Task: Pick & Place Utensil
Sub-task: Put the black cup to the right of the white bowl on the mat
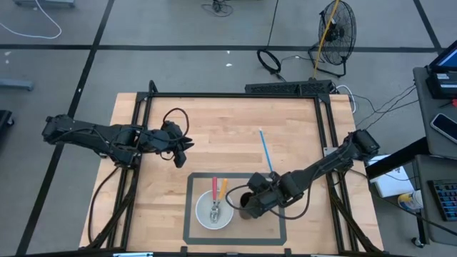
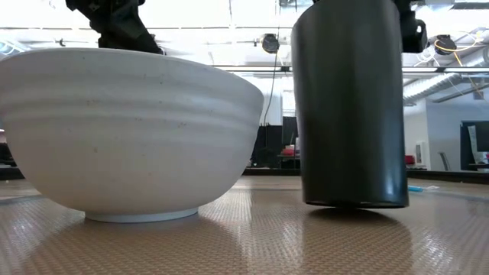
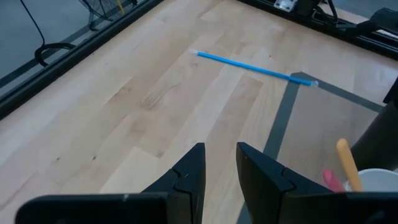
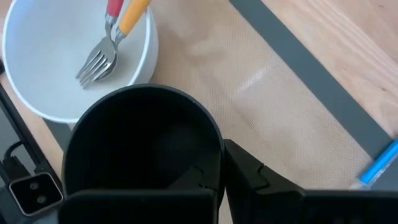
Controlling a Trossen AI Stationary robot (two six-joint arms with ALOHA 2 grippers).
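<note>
A black cup (image 1: 245, 207) is held slightly tilted just above a tan mat (image 1: 275, 232) next to a white bowl (image 1: 214, 214). The bowl holds a fork and a spoon, one with a red handle and one with an orange handle; their handles lean on the rim. A long blue utensil (image 1: 265, 150) lies flat on the wood beyond the mat. My right gripper (image 1: 255, 202) is shut on the cup's wall. My left gripper (image 1: 184, 146) hovers over bare wood left of the mat, empty, with a narrow gap between its fingers (image 3: 193, 171). My right gripper holds the black cup by its rim wall (image 4: 214, 134) on the side away from the bowl. One finger (image 4: 202, 177) is inside the cup and one (image 4: 249, 174) outside. The fingers come slanting down from the table's right. The cup (image 2: 351, 107) stays slightly tilted, its base just above the mat.
The bowl (image 2: 130, 130) stands close to the cup's left. The mat has a grey tape border (image 3: 283, 118). Black rails (image 1: 235, 94) frame the tabletop. Bare wood lies between the left gripper and the blue utensil (image 3: 249, 65).
</note>
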